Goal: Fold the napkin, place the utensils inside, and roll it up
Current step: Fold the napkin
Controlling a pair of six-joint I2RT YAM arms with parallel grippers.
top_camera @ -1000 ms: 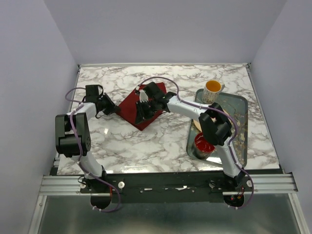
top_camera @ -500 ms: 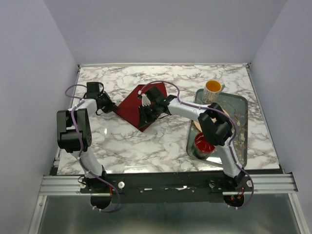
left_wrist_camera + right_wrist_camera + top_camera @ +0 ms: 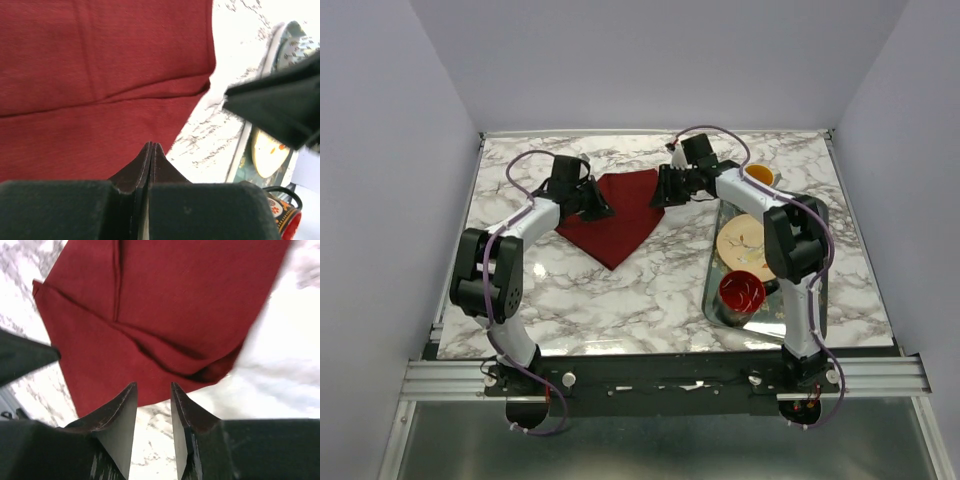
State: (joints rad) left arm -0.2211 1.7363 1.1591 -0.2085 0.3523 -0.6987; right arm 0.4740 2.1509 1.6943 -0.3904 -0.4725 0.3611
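One napkin, maroon cloth, lying on the marble surface in its far middle part, left of the tray and apart from it. Its outline is roughly a wedge with the point toward the arms. The layers overlap, and the wrist views show a crease and a doubled edge. Over the middle of the napkin is the left pincer: jaws pressed together with no gap, tips held above the cloth. No cloth is nipped between them. At the napkin's far right corner is the right pincer: jaws narrowly parted, tips at the cloth's edge with marble below, nothing seen between them. The two face each other over the napkin. The tray is dark and sits at the right of the surface. It carries one tan plate and one mug with a red inside nearer the arms. One mug with an orange inside stands at the tray's far end, just beside the right arm.
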